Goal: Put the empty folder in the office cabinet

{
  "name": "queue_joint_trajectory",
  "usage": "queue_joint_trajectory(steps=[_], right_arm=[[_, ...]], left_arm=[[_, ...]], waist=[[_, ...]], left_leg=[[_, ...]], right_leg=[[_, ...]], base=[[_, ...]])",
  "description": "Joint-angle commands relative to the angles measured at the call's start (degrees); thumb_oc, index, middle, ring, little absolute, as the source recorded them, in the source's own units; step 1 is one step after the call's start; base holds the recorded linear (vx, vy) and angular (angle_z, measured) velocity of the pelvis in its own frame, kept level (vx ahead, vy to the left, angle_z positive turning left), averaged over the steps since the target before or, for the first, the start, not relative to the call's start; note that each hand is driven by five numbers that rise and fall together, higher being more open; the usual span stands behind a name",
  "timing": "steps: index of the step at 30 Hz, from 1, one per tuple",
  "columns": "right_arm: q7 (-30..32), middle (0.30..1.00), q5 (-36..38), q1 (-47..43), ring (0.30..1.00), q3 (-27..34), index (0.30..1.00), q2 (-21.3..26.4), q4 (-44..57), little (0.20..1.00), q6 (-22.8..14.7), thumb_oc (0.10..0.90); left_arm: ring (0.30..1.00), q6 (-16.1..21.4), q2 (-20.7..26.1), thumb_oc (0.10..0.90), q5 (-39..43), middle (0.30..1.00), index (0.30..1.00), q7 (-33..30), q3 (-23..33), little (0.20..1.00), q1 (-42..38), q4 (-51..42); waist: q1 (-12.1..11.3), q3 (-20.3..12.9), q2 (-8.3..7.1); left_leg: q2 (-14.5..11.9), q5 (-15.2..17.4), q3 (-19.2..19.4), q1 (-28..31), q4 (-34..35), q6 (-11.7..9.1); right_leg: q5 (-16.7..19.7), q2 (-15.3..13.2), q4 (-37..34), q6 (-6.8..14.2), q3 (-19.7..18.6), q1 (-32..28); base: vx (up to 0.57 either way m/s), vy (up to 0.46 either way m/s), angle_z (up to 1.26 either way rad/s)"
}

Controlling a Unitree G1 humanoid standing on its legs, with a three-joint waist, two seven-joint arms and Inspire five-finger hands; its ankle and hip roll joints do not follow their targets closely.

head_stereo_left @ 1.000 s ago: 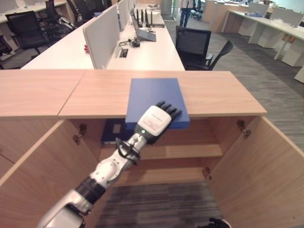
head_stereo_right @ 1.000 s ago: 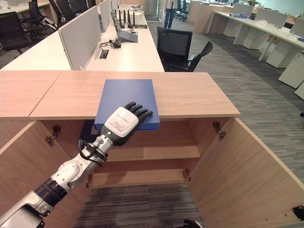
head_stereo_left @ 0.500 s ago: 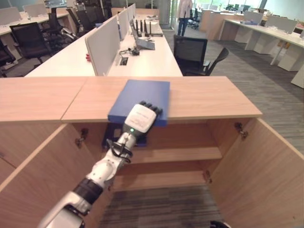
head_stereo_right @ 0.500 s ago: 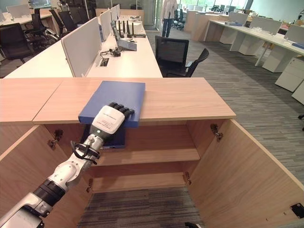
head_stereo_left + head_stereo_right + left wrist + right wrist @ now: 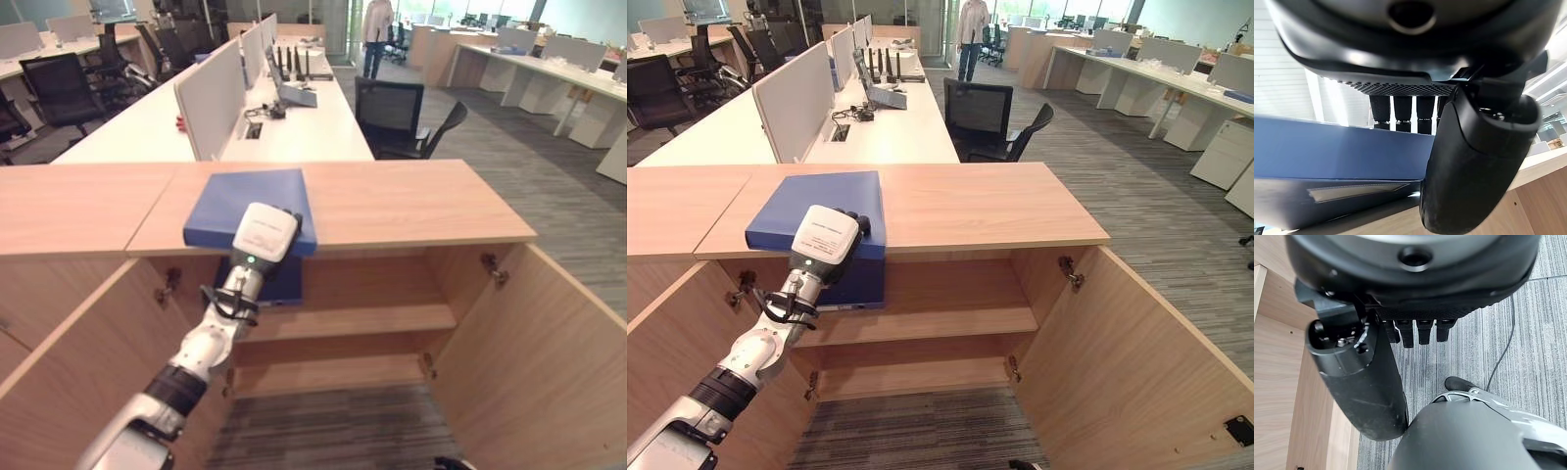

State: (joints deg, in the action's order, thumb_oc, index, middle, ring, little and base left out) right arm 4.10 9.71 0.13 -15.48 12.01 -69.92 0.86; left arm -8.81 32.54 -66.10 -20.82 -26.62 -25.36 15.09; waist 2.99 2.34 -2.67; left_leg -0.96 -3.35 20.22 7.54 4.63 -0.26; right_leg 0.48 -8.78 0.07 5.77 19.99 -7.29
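Folder [image 5: 250, 204], blue: lying flat on the cabinet's top surface [image 5: 411, 201], near edge jutting past the front above the open shelves [image 5: 372, 318]; not yet stored. Left robot hand [image 5: 265, 233]: fingers laid over the top, thumb curled under the edge, as shown in the left wrist view. Remaining: lifting off, placing inside. Right robot hand [image 5: 1415, 318]: relaxed, empty, over carpet.
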Motion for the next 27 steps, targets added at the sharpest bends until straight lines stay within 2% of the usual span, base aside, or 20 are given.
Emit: queue_joint_trajectory(steps=[1,5,7,8,9,10,11,12,14,15,16,18,19,20,21,22,23,24,26,27], right_arm=[[-0.30,0.900,-0.71,0.23,0.900,-3.25,0.900,1.20,-1.70,0.900,0.11,0.800],[-0.47,0.900,-0.82,0.45,0.900,-3.21,0.900,1.25,-1.45,0.900,0.10,0.800],[-0.31,0.900,-0.72,0.57,0.900,-3.03,0.900,1.25,-1.25,0.900,0.02,0.800],[-0.14,0.900,-0.23,0.60,0.900,-2.52,0.900,0.91,-1.26,0.900,-0.08,0.800],[-0.14,0.900,-0.23,0.60,0.900,-2.55,0.900,0.94,-1.25,0.900,-0.09,0.800],[-0.06,0.900,0.54,0.66,0.900,-1.97,0.900,0.50,-1.42,0.900,0.04,0.800],[-0.16,0.900,0.67,0.72,0.900,-1.74,0.900,0.34,-1.59,0.900,0.12,0.800],[-0.18,0.900,0.66,0.74,0.900,-1.79,0.900,0.38,-1.58,0.900,0.11,0.800],[-0.53,0.900,0.84,0.85,0.900,-1.33,0.900,0.42,-2.20,0.900,0.25,0.800],[-1.07,0.900,0.93,0.72,0.900,-1.11,0.900,0.25,-2.65,0.900,0.27,0.800],[-1.11,0.900,0.93,0.71,0.900,-1.13,0.900,0.30,-2.68,0.900,0.25,0.800],[-2.11,0.900,0.56,0.67,0.900,-1.13,0.900,0.35,-2.71,0.900,-0.08,0.800],[-2.63,0.900,0.34,0.66,0.900,-1.07,0.900,0.34,-2.45,0.900,-0.19,0.800],[-3.52,0.900,0.34,0.55,0.900,-0.74,0.900,0.34,-1.76,0.900,-0.48,0.800],[-3.85,0.900,0.37,0.32,0.900,-0.71,0.900,-0.04,-1.60,0.900,-0.59,0.800],[-3.86,0.900,0.37,0.30,0.900,-0.73,0.900,-0.09,-1.59,0.900,-0.59,0.800],[-3.55,0.900,1.83,-0.69,0.900,-0.37,0.900,-1.63,-2.72,0.900,-0.89,0.800],[-4.08,0.900,0.76,-2.26,0.900,-1.45,0.900,-2.77,-4.55,0.900,-0.78,0.800],[-4.53,0.900,1.34,-2.63,0.900,-1.92,0.900,-2.66,-1.68,0.900,-1.56,0.800],[-4.53,0.900,1.35,-2.60,0.900,-1.97,0.900,-2.69,-1.61,0.900,-1.53,0.800]], left_arm=[[0.300,-2.47,0.77,0.400,1.61,0.300,0.300,0.74,6.67,0.300,-4.60,3.63],[0.300,-1.99,0.72,0.400,2.80,0.300,0.300,0.46,7.92,0.300,-3.72,2.13],[0.300,-0.39,0.22,0.400,5.34,0.300,0.300,0.45,8.92,0.300,-3.12,-1.05],[0.300,3.26,-0.64,0.400,10.30,0.300,0.300,1.72,10.12,0.300,-1.44,-7.49],[0.300,3.32,-0.52,0.400,10.38,0.300,0.300,2.02,10.39,0.300,-1.14,-7.97],[0.300,7.11,-2.15,0.400,19.29,0.300,0.300,4.64,12.31,0.300,2.38,-15.30],[0.300,8.55,-2.91,0.400,23.50,0.300,0.300,5.73,12.82,0.300,3.77,-17.81],[0.300,8.54,-2.82,0.400,23.67,0.300,0.300,5.99,13.05,0.300,4.04,-18.20],[0.300,11.05,-4.46,0.400,33.09,0.300,0.300,9.01,14.39,0.300,6.98,-22.72],[0.300,13.28,-6.39,0.400,44.76,0.300,0.300,12.70,14.64,0.300,8.41,-26.09],[0.300,13.25,-6.29,0.400,45.15,0.300,0.300,12.94,14.81,0.300,8.52,-26.31],[0.300,15.75,-7.53,0.400,59.58,0.300,0.300,18.50,15.05,0.300,9.85,-30.87],[0.300,16.24,-7.59,0.400,66.59,0.300,0.300,20.43,15.23,0.300,10.87,-32.47],[0.300,16.90,-7.17,0.400,81.84,0.300,0.300,24.94,14.65,0.300,13.16,-35.93],[0.300,16.93,-6.58,0.400,87.48,0.300,0.300,26.41,14.41,0.300,14.19,-37.39],[0.300,16.89,-6.48,0.400,87.61,0.300,0.300,26.48,14.50,0.300,14.23,-37.47],[0.300,16.45,-6.81,0.400,93.60,0.300,0.300,27.98,13.66,0.300,15.06,-37.83],[0.300,16.44,-6.20,0.400,103.57,0.300,0.300,30.25,11.55,0.300,16.14,-39.54],[0.300,16.52,-4.78,0.400,109.86,0.300,0.300,31.77,10.98,0.300,18.32,-41.13],[0.300,16.50,-4.71,0.400,109.91,0.300,0.300,31.79,11.04,0.300,18.37,-41.18]], waist=[[-0.64,0.39,-2.26],[-0.71,0.22,-2.32],[-0.82,0.36,-2.24],[-1.12,0.53,-2.03],[-1.06,0.52,-2.21],[-1.30,0.65,-2.16],[-1.49,0.69,-1.94],[-1.41,0.66,-2.12],[-1.64,0.78,-2.03],[-1.68,0.77,-1.96],[-1.66,0.72,-1.93],[-1.60,0.81,-1.47],[-1.57,0.79,-1.26],[-1.69,0.86,-0.66],[-1.73,0.80,-0.53],[-1.68,0.75,-0.79],[-1.87,0.73,-0.55],[-2.24,0.79,-0.18],[-2.36,1.19,0.13],[-2.28,1.10,-0.12]], left_leg=[[2.89,11.04,-4.11,7.20,0.37,0.79],[2.85,11.03,-4.12,7.24,0.37,0.77],[2.71,11.09,-4.19,7.33,0.37,0.69],[2.46,11.39,-4.43,7.45,0.37,0.69],[2.64,11.01,-4.38,7.26,0.37,0.69],[2.57,10.89,-4.56,7.20,0.37,0.70],[2.37,11.23,-4.72,7.36,0.37,0.71],[2.55,10.85,-4.68,7.17,0.37,0.72],[2.58,10.76,-4.82,7.14,0.37,0.73],[2.59,10.55,-4.83,7.03,0.37,0.73],[2.60,10.54,-4.83,6.98,0.37,0.73],[2.57,10.55,-4.71,7.10,0.37,0.68],[2.59,10.58,-4.66,7.10,0.37,0.68],[2.48,10.92,-4.71,7.35,0.37,0.68],[2.54,10.97,-4.73,7.43,0.37,0.70],[2.74,10.63,-4.73,7.19,0.37,0.72],[2.77,10.68,-4.76,7.32,0.37,0.73],[2.82,10.84,-4.75,7.71,0.37,0.69],[2.65,11.14,-4.84,8.02,0.37,0.61],[2.85,10.82,-4.85,7.78,0.37,0.62]], right_leg=[[10.78,0.49,-4.48,2.46,1.93,6.61],[10.73,0.56,-4.50,2.42,1.87,6.59],[10.62,0.73,-4.50,2.41,1.96,6.43],[10.32,0.93,-4.44,2.53,1.98,6.25],[10.62,0.75,-4.53,2.38,2.03,6.39],[10.71,0.70,-4.56,2.32,2.14,6.38],[10.40,0.86,-4.50,2.43,2.15,6.17],[10.70,0.67,-4.59,2.28,2.20,6.31],[10.79,0.58,-4.61,2.25,2.40,6.25],[10.88,0.44,-4.64,2.20,2.47,6.29],[10.89,0.43,-4.63,2.21,2.47,6.34],[11.04,0.46,-4.65,2.25,2.40,6.31],[11.12,0.39,-4.70,2.28,2.39,6.28],[11.10,0.49,-4.65,2.45,2.51,6.13],[11.14,0.46,-4.66,2.43,2.51,6.05],[11.36,0.26,-4.75,2.33,2.53,6.22],[11.37,0.16,-4.76,2.34,2.63,6.07],[11.35,-0.05,-4.80,2.40,2.67,5.68],[11.15,0.14,-4.72,2.50,2.49,5.37],[11.33,-0.06,-4.79,2.41,2.51,5.56]], base=[[0.00,0.000,0.00],[0.00,0.000,0.00],[0.00,0.000,0.00],[0.00,0.000,0.00],[0.01,-0.004,-0.04],[0.00,0.000,0.00],[0.00,0.000,0.00],[0.00,0.000,0.00],[-0.01,0.002,0.06],[0.00,0.007,0.10],[0.01,0.012,0.12],[0.01,0.025,0.08],[0.02,0.043,0.01],[0.02,0.038,-0.02],[0.00,0.000,0.00],[0.00,0.000,0.00],[0.00,0.000,0.00],[0.04,0.038,-0.02],[0.01,0.019,-0.06],[-0.02,0.002,-0.10]])
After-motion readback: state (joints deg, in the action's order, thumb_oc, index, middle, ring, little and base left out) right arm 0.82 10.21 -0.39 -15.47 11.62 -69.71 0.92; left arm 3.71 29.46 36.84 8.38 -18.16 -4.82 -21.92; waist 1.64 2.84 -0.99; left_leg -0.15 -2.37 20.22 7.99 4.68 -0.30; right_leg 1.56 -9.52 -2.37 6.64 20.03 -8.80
